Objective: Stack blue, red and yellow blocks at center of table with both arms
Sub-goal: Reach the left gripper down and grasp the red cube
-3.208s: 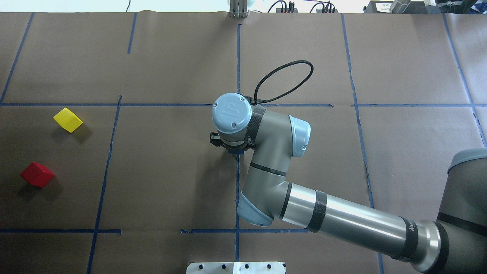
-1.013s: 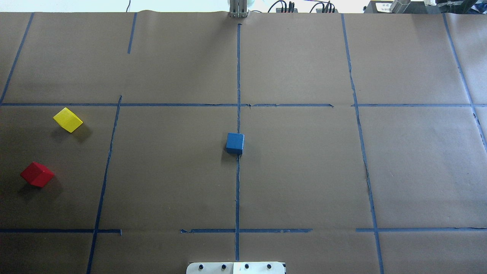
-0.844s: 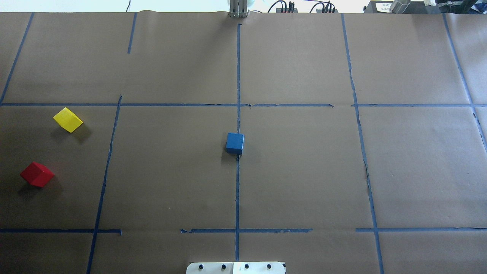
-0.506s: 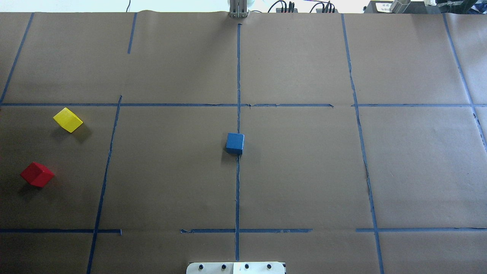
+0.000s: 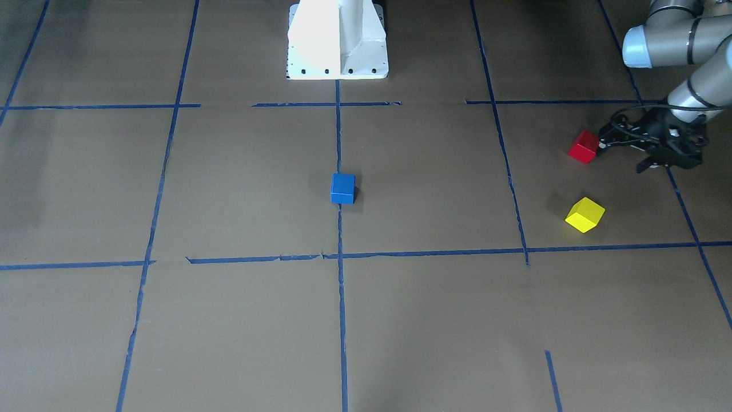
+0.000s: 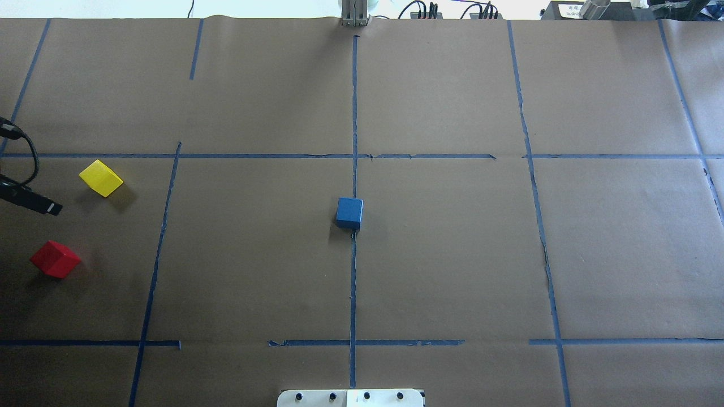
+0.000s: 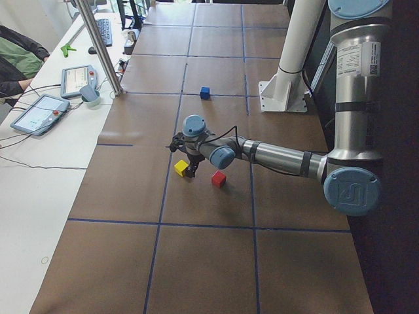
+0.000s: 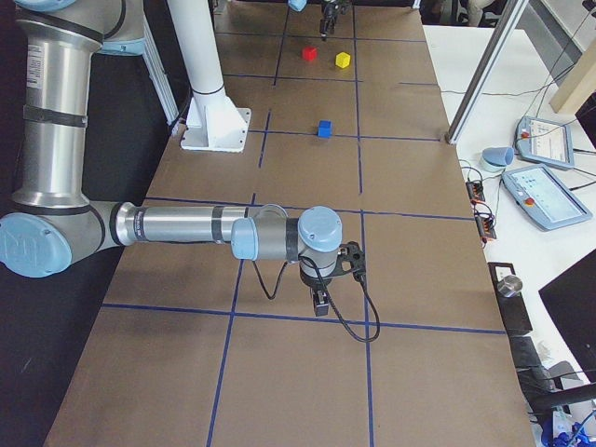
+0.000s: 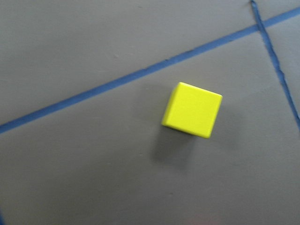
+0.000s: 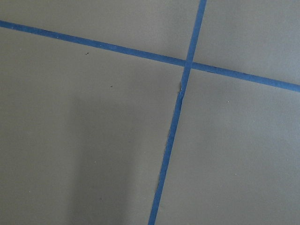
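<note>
The blue block (image 6: pixel 349 212) stands alone at the table's centre, on the middle tape line; it also shows in the front view (image 5: pixel 342 188). The yellow block (image 6: pixel 100 178) and the red block (image 6: pixel 55 259) lie at the far left. My left gripper (image 5: pixel 622 155) is open and empty, hovering between them, just off the red block (image 5: pixel 583 146) and behind the yellow block (image 5: pixel 584 214). One fingertip (image 6: pixel 52 208) shows at the overhead view's left edge. The left wrist view looks down on the yellow block (image 9: pixel 192 110). My right gripper (image 8: pixel 319 300) shows only in the right side view, far from the blocks; it is open and empty.
Blue tape lines (image 6: pixel 353 282) divide the brown paper. The robot's white base plate (image 5: pixel 337 63) sits at the near middle edge. A metal post (image 6: pixel 353 14) stands at the far edge. Teach pendants (image 7: pixel 39 112) lie on the white side bench.
The right arm, over the blue block 3.2 s ago, has left the overhead view and the block stays at centre. The left gripper has just entered at the left edge.
</note>
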### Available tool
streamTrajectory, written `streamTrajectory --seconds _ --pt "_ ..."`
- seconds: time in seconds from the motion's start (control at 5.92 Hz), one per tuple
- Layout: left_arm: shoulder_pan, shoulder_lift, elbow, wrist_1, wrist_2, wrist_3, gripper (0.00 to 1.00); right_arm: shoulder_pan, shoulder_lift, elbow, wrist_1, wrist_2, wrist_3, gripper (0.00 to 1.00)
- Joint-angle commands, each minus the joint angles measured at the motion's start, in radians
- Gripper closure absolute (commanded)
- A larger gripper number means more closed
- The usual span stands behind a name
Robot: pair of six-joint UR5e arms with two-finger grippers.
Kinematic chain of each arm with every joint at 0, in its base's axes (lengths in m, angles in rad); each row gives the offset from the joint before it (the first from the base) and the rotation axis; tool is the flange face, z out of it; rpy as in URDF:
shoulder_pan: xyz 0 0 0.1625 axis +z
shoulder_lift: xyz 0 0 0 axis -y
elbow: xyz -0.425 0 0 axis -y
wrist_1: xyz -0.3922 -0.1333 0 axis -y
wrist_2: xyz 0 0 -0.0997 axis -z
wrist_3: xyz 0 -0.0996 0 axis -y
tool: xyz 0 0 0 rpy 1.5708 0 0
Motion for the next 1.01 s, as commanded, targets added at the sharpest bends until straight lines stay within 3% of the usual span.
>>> streamTrajectory --seconds 0.0,0.34,0.84 --pt "0.074 0.037 -0.013 -0.034 0.096 -0.040 0.00 0.000 0.000 0.000 0.000 0.002 0.000 0.00" --pt "0.123 0.111 -0.020 -0.141 0.092 -0.041 0.00 0.000 0.000 -0.003 0.000 0.013 0.000 0.00" --pt "0.206 0.111 -0.003 -0.160 0.093 -0.098 0.00 0.000 0.000 -0.003 0.000 0.013 0.000 0.00"
